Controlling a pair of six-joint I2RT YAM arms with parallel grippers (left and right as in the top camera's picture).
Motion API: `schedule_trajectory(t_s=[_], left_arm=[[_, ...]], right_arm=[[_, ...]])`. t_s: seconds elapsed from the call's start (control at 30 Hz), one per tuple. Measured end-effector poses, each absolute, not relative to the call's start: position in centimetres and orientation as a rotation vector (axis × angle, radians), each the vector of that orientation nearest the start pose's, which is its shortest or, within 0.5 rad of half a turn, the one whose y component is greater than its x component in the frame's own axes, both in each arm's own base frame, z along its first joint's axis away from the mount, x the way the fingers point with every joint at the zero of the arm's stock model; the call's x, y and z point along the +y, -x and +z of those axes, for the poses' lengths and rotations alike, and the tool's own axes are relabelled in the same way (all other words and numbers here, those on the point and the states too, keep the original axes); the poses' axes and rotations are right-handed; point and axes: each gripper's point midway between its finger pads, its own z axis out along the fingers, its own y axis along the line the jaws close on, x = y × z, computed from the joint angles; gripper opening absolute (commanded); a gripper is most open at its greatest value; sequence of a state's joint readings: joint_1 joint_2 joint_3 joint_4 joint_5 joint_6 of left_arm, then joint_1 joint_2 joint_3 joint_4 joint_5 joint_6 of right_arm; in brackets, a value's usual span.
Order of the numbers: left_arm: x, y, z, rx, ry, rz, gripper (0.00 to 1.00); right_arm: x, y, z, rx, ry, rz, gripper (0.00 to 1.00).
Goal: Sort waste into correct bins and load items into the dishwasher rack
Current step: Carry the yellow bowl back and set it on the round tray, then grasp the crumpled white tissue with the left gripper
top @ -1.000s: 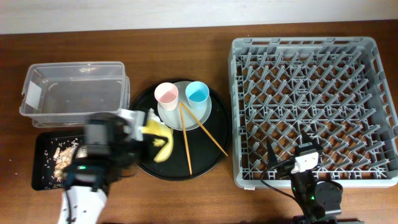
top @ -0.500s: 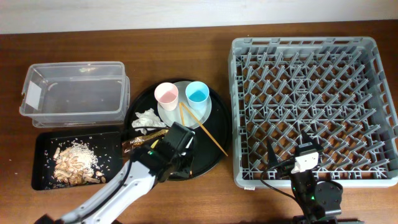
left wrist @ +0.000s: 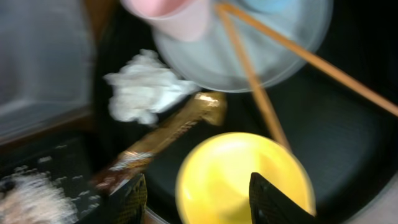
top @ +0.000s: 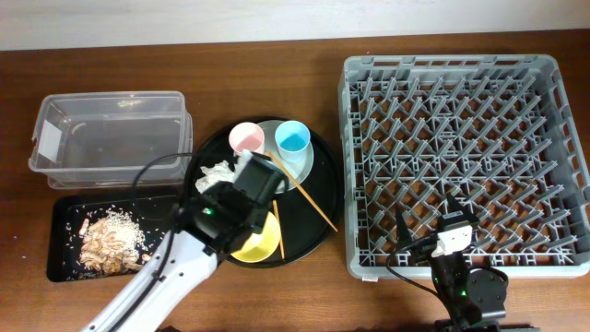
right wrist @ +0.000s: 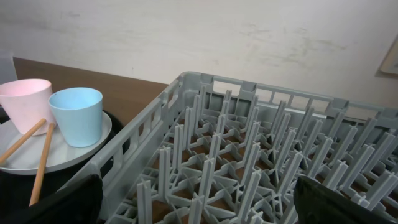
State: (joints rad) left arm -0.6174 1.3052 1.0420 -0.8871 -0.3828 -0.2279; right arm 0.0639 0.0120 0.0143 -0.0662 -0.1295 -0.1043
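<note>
**Left claw spread over the yellow bowl; right claw spread at the rack's near edge**

- Dishwasher rack (top: 466, 161): right half of the table (top: 277, 37), square, pegs upright, nothing loaded in it.
- Clear tub (top: 111, 134): far left, long axis left-right, white label on its left end.
- Round black tray (top: 313, 235): between the tub and the rack.
- Shallow black tray (top: 64, 235): just in front of the tub, long axis left-right. The food scraps (top: 106, 240) are heaped in its middle.
- Plate (top: 304, 166): far side of the round tray. The pink cup (top: 246, 138) and blue cup (top: 292, 138) stand on it side by side, mouths up.
- Yellow bowl (top: 258, 242): near side of the round tray, appears mouth-up, partly under the left arm.
- Chopsticks (top: 316, 210): far ends lie on the plate. The long axes fan apart toward the near edge of the tray, one nearly straight toward the bowl, the other slanting toward the rack.
- Napkin (left wrist: 143, 93): crumpled, on the left side of the round tray.
- Wrapper (left wrist: 168, 134): just beside the napkin, long axis diagonal in the wrist view, lower left to upper right.
- Left gripper (left wrist: 199, 205): jaws apart and gripping nothing, one finger over the bowl and the other outside its rim.
- Right gripper (right wrist: 199, 208): jaws wide apart and empty, above the rack's near edge
</note>
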Motion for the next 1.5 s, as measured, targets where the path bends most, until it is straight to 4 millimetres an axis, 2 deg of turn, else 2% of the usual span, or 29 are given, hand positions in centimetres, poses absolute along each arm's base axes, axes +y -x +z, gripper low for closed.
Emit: schedule_trajectory(t_s=[0.1, 0.23, 0.33, 0.5, 0.8, 0.97, 1.13, 1.27, 1.47, 1.5], left_arm=[[-9.6, -28.7, 14.9, 2.585, -0.316, 0.296, 0.60], [-6.8, -30.6, 15.2, 2.582, -0.140, 0.256, 0.59], [-5.9, -32.1, 15.7, 2.547, -0.050, 0.194, 0.58], [-6.3, -33.5, 15.7, 2.507, -0.036, 0.147, 0.57], [-7.0, -35.5, 10.7, 2.586, -0.161, 0.206, 0.57], [-5.4, -36.0, 8.1, 2.653, -0.133, 0.243, 0.58], [-5.6, -36.7, 5.6, 2.706, -0.229, 0.142, 0.60], [-5.7, -37.3, 4.5, 2.713, -0.271, 0.087, 0.60], [-6.0, -37.1, 3.4, 2.741, -0.316, 0.028, 0.60], [-6.0, -37.0, 3.0, 2.751, -0.322, 0.023, 0.56]], right_arm=[[3.8, -24.3, 16.2, 1.618, 0.236, 0.075, 0.99], [3.8, -24.3, 16.2, 1.618, 0.236, 0.075, 0.99], [3.8, -24.3, 16.2, 1.618, 0.236, 0.075, 0.98], [3.8, -24.3, 16.2, 1.618, 0.235, 0.075, 0.98], [3.8, -24.3, 16.2, 1.617, 0.236, 0.075, 0.98], [3.8, -24.3, 16.2, 1.618, 0.236, 0.075, 0.98], [3.8, -24.3, 16.2, 1.618, 0.236, 0.075, 0.98], [3.8, -24.3, 16.2, 1.618, 0.236, 0.075, 0.98], [3.8, -24.3, 16.2, 1.618, 0.236, 0.075, 0.98], [3.8, -24.3, 16.2, 1.618, 0.236, 0.075, 0.98]])
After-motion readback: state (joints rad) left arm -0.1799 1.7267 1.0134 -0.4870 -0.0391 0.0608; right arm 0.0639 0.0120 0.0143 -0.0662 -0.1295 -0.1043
